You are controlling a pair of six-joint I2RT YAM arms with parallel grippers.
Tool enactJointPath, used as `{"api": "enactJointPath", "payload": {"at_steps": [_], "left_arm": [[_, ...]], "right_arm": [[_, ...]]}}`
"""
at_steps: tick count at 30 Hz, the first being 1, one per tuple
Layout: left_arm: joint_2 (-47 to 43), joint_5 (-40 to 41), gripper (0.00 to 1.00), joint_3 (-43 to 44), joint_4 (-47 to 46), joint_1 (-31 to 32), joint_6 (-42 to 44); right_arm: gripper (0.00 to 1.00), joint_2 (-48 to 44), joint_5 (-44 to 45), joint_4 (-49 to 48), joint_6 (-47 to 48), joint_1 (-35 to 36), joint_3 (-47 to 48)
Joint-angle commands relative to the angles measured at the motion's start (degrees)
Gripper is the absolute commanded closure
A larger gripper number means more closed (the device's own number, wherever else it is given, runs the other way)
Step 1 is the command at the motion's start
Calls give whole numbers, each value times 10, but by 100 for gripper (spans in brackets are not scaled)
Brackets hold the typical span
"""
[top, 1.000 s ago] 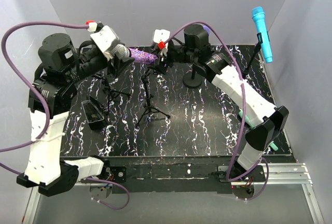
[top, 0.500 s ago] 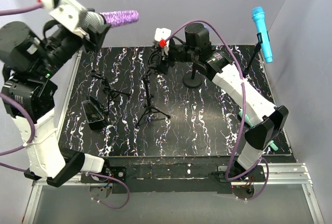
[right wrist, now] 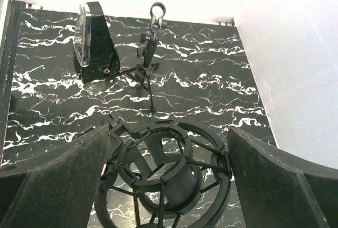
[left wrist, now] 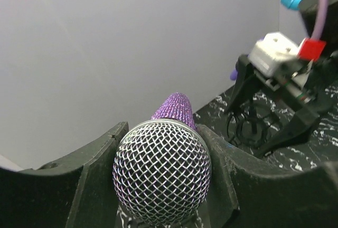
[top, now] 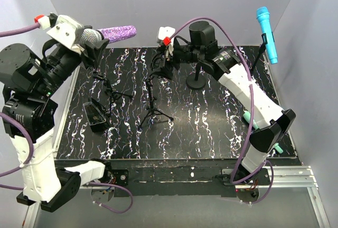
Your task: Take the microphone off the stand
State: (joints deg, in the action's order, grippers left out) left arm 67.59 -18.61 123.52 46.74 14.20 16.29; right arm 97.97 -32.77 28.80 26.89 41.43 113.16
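Purple glitter catches my eye first: the microphone (top: 117,32) is clamped in the left claw (left wrist: 161,133), mesh head nearest the wrist camera and sparkly handle sticking out past the fingertips. The jaws are partly closed, one finger pressed on each side of the head. The claw hangs high over the marbled table (top: 211,127), with the microphone well apart from the stand (top: 153,104). My right claw (right wrist: 169,135) is spread wide, and the stand's shock mount (right wrist: 168,178) sits ringed between its fingers (I can't tell whether either finger touches it). Beyond that claw's tips are a small tripod (right wrist: 149,59) and a black box (right wrist: 92,43) with a clear face. A blue microphone (top: 266,35) is perched well behind that claw, near the side wall.
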Motion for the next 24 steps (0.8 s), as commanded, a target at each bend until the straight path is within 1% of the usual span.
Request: {"api": "enactJointPath", "payload": {"at_steps": [1, 4, 8, 11, 17, 24], "left_arm": [[-12, 31, 100, -14, 10, -9, 30], [-17, -22, 100, -36, 23, -18, -5], [-18, -70, 100, -69, 26, -23, -61], [-28, -75, 100, -99, 6, -23, -75], [-24, -84, 100, -95, 9, -24, -79], [-33, -108, 100, -101, 18, -23, -86]], "right_arm": [[2, -36, -11, -20, -2, 4, 43], [2, -16, -25, -26, 1, 12, 78], [2, 19, -36, -29, 5, 37, 137], [2, 25, -22, -64, 8, 60, 137], [2, 44, 5, -116, -1, 95, 137], [3, 71, 70, -181, -4, 123, 137]]}}
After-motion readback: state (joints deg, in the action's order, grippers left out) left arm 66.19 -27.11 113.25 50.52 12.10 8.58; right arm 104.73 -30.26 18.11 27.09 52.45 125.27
